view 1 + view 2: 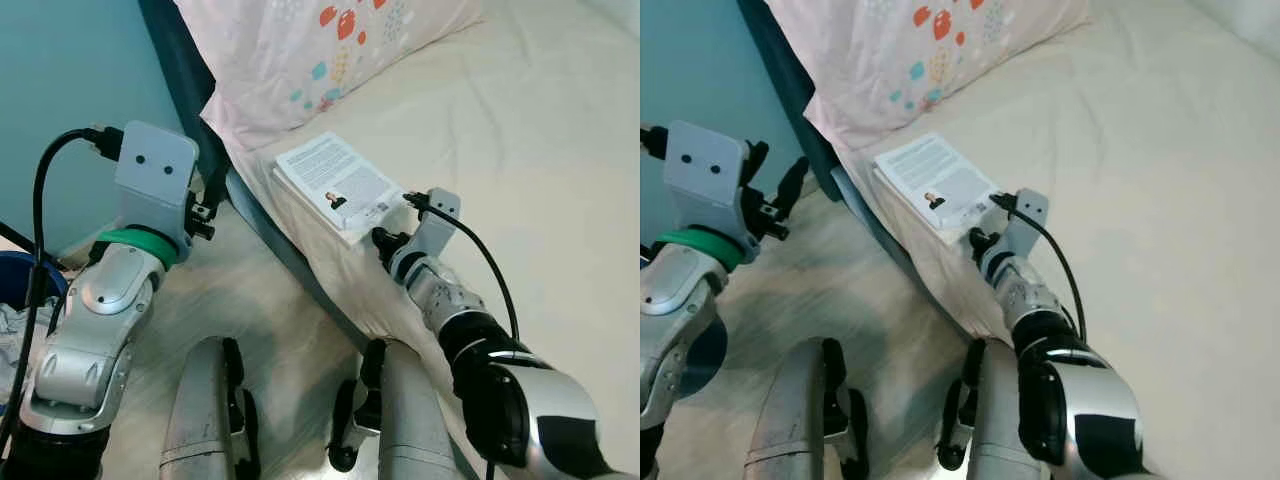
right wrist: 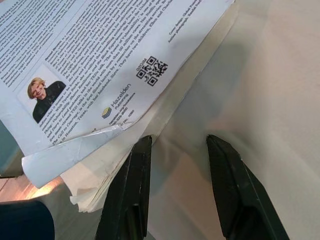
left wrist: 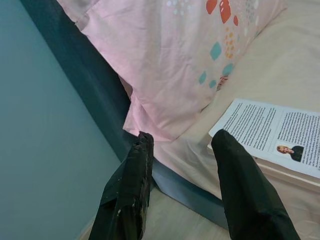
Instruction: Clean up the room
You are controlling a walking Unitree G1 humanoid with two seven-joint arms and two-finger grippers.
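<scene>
White paperback book (image 1: 337, 186) is shown on the bed (image 1: 520, 150), just below the pillow (image 1: 320, 45); right hand (image 2: 175, 165) spread at its corner, left hand (image 3: 182, 165) spread nearby.

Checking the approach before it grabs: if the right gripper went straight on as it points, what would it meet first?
Probably the near corner of the book on the bed. The right gripper is open, its fingers just short of the page edges; depth is unclear.

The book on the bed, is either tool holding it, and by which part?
Nothing is held. The right tool is open at the book's near corner; the left tool is open too.
</scene>
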